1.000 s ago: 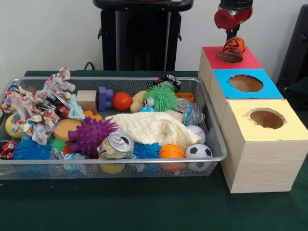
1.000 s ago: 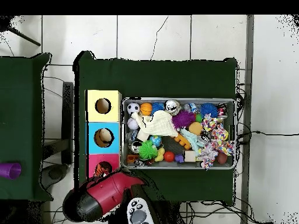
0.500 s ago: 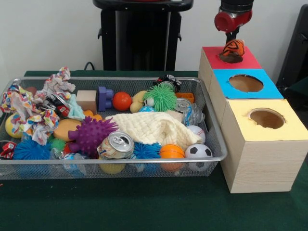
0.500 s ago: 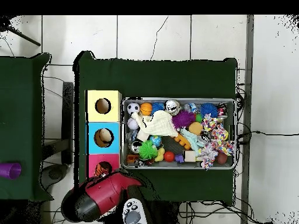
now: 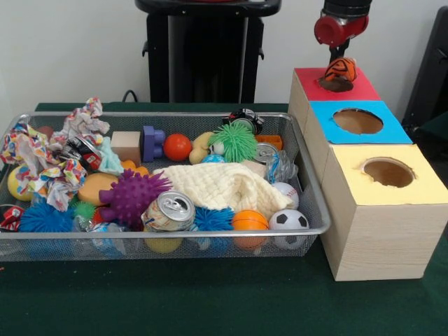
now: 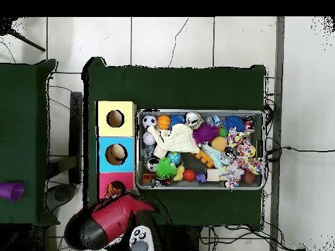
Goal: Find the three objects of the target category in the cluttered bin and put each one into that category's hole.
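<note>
My gripper (image 5: 338,53) is closed on the toy; only its dark stem shows under the red wrist, just above the striped orange toy (image 5: 341,68). Over the last second the toy has dropped a little and now hangs from my gripper just over the red box's hole (image 5: 336,84). My arm (image 6: 108,222) is still at the red box in the overhead view. I judge this drop not yet made, since the toy has not fallen through.

Nearest, the yellow box (image 5: 420,189) shows a hole that looks empty from the front. Beside it, the wire bin (image 5: 175,234) is still packed. Along its near edge lie a soda can (image 5: 170,210), a blue spiky ball (image 5: 212,218), an orange ball (image 5: 249,220) and a soccer ball (image 5: 288,220). Behind those are a purple spiky ball (image 5: 131,196) and a cream cloth (image 5: 224,185). Farther back are a green spiky ball (image 5: 233,142), a red ball (image 5: 177,147), a wooden block (image 5: 126,145) and crumpled printed cloth (image 5: 42,164).

The blue box (image 5: 392,131) comes next; from overhead something pale shows in its hole. The red box stands farthest.
</note>
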`<action>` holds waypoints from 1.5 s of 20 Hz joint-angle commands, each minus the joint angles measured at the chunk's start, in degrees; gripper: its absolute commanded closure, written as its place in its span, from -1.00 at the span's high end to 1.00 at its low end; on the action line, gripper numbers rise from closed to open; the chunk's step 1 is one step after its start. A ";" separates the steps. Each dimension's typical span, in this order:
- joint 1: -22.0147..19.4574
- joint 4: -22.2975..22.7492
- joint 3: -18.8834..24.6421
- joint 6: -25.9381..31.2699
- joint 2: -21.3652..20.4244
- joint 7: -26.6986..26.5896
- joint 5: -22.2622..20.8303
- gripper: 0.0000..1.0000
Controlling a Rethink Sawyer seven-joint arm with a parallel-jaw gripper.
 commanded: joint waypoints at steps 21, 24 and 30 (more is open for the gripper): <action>-0.22 -20.72 1.43 1.03 16.63 5.08 -0.73 -1.00; -0.18 -21.46 1.48 1.16 16.84 5.00 -1.14 -1.00; 0.13 -22.69 1.26 0.68 17.35 5.21 -2.18 -1.00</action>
